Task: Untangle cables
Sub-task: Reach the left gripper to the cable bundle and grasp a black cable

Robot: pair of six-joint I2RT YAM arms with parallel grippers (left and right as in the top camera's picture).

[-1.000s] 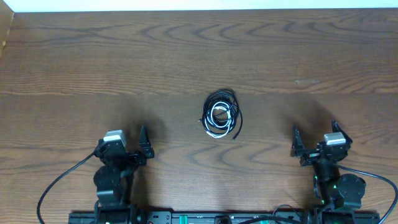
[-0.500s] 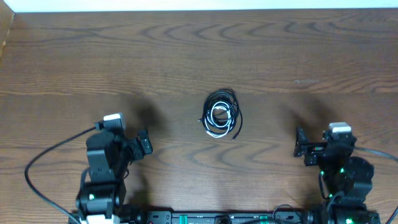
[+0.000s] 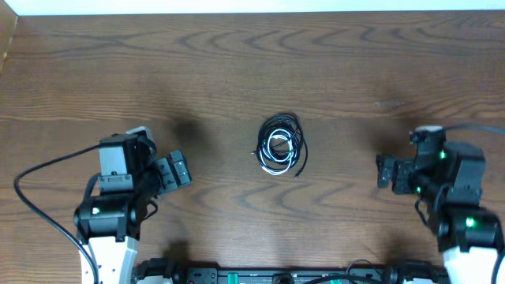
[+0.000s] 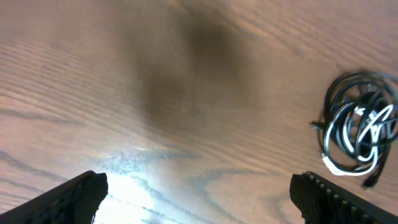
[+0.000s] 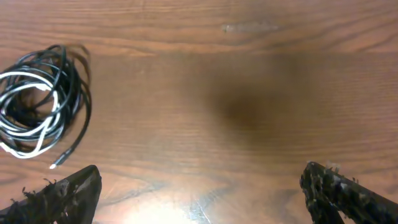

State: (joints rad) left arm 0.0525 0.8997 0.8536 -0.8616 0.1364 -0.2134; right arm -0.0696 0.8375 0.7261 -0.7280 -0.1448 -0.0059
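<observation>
- We saw the cables (image 3: 278, 146) coiled at the middle of the table (image 3: 237, 63), black loops tangled with white.
- Our left gripper (image 3: 175, 170) and right gripper (image 3: 384, 170) were spread wide, empty, well apart from them.

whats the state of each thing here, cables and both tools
cables: black ones and a white one wound into a single tangled bundle, lying on the table, not held
left tool: open, empty, apart from the cables
right tool: open, empty, apart from the cables
</observation>
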